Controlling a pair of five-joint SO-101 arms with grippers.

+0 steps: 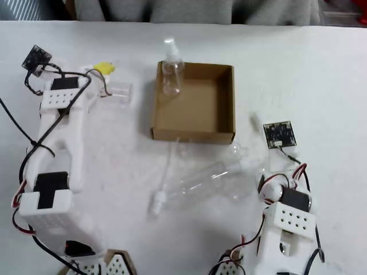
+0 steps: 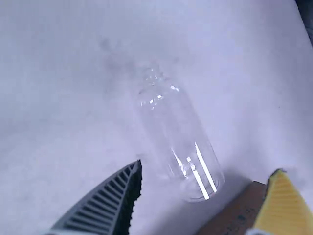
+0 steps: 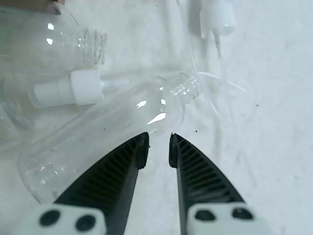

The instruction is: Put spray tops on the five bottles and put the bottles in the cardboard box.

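Two white robot arms stand at the near edge of a white table (image 1: 321, 69), one at each side.

Closest in, the right gripper (image 3: 157, 144) hangs low over the tabletop. Its black fingers are a narrow gap apart and hold nothing. Just past the fingertips, an uncapped clear bottle (image 3: 107, 122) lies on its side. A loose spray top (image 3: 73, 88) lies flat beside it, and beyond that a second uncapped bottle (image 3: 49, 44) also lies on its side. Another spray top (image 3: 215, 19), with a thin dip tube, rests a little apart from them. Seen from above, these bottles lie on the table between the right arm and the near wall of the cardboard box (image 1: 221, 129).

Farther back on the left, the left gripper (image 2: 208, 169) is spread wide, with a grey finger on one side and a yellow finger on the other. The base of a third uncapped bottle (image 2: 178, 142) lies between them on the table. I cannot tell whether either finger touches it. This bottle is outside the box, near its left wall.

Farthest away, a capped bottle (image 1: 172, 74) leans in the box's far left corner. Its white spray top reaches past the rim.
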